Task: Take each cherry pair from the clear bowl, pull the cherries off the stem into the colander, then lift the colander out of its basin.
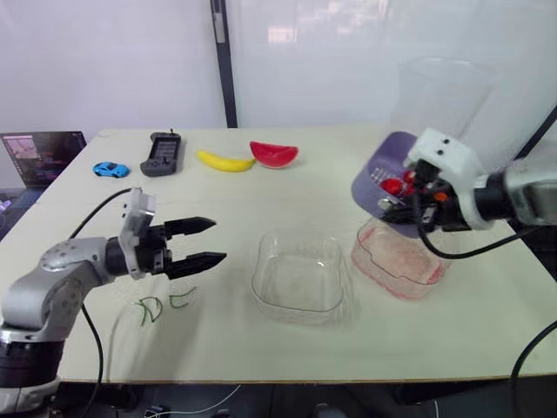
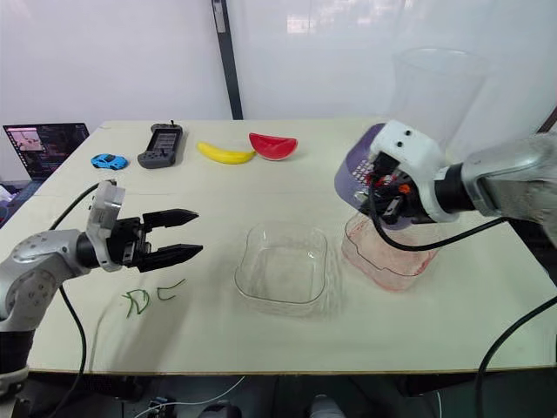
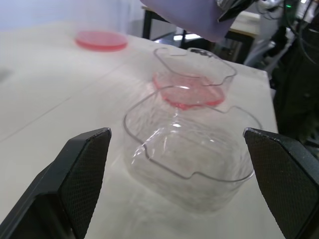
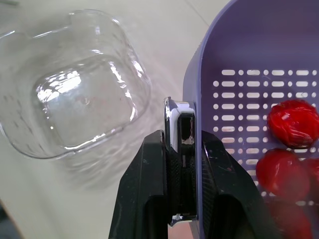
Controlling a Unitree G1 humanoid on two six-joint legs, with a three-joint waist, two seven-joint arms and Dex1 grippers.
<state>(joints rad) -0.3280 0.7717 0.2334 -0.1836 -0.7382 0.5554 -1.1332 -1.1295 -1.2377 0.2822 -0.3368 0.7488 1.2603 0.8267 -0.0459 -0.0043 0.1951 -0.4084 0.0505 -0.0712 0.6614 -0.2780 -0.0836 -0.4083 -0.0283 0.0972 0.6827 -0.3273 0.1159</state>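
Note:
My right gripper (image 4: 182,137) is shut on the wall of the purple colander (image 1: 383,165), which hangs tilted in the air above the pink basin (image 1: 400,257). Red cherries (image 4: 294,122) lie inside the colander against its perforated side. The clear bowl (image 1: 300,279) stands to the left of the basin with nothing in it. My left gripper (image 1: 218,240) hovers open over the table left of the clear bowl, its fingers pointing towards it. Green stems (image 1: 161,305) lie on the table just below that gripper.
A banana (image 1: 224,161), a watermelon slice (image 1: 273,154), a dark game controller (image 1: 162,153) and a blue toy car (image 1: 110,169) lie along the far side. A laptop (image 1: 39,157) sits at the left edge. A tall clear container (image 1: 439,96) stands behind the colander.

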